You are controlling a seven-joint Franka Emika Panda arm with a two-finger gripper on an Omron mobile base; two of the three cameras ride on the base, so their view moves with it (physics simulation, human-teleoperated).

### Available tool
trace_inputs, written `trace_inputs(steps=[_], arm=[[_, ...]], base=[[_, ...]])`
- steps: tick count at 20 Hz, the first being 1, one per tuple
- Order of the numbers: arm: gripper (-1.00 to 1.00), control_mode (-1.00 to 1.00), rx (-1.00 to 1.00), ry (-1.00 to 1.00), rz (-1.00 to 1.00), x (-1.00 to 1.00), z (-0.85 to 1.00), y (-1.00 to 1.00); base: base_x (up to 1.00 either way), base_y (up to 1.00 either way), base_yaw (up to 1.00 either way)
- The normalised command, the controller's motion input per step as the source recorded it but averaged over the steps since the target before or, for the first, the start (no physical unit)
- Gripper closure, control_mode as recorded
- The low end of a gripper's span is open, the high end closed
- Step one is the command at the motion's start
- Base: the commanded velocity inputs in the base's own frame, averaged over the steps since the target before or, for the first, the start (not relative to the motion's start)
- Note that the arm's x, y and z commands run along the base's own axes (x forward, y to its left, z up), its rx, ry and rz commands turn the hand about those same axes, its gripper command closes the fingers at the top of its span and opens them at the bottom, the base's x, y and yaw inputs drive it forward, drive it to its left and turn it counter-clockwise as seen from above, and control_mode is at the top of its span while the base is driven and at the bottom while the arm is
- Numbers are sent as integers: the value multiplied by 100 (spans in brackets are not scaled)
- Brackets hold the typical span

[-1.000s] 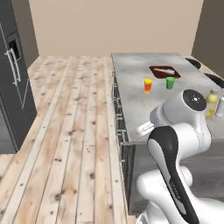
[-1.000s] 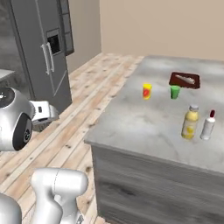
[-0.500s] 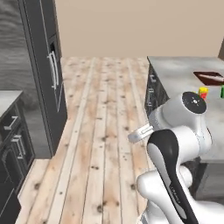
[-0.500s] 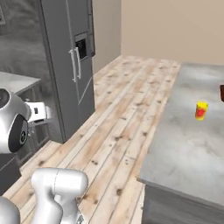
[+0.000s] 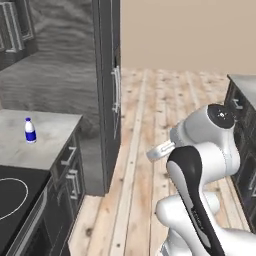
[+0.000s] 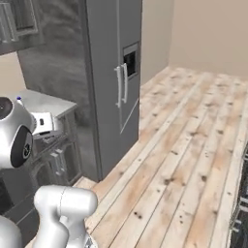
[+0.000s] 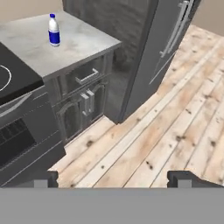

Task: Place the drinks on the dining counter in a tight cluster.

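While the gripper [image 7: 112, 177] hangs wide and empty, the white-and-blue bottle [image 7: 54, 29] stands upright at 11 o'clock. It rests on the marble surface [image 7: 83, 43] beside the stove [image 7: 11, 76].

The left base view looks from behind the arm forward and down, over a marble worktop [image 5: 40, 137] beside the tall grey fridge [image 5: 107, 85]; the right base view faces the same fridge [image 6: 114, 82] from the other side; the hand view, lower and nearer, looks ahead of the fingertips [image 7: 186, 178] at that worktop [image 7: 57, 48] and fridge [image 7: 162, 39].
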Motion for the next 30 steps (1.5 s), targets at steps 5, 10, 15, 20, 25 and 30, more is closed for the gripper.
trace_inputs(steps=[5,10,15,20,25,30], arm=[[-100,100,0,0,0,0,0,0],[-100,100,0,0,0,0,0,0],[-100,100,0,0,0,0,0,0],[-100,100,0,0,0,0,0,0],[-100,100,0,0,0,0,0,0],[-100,100,0,0,0,0,0,0]], base=[[87,32,70],[99,-22,71],[83,-39,64],[49,-6,42],[61,-20,12],[61,-50,-4]])
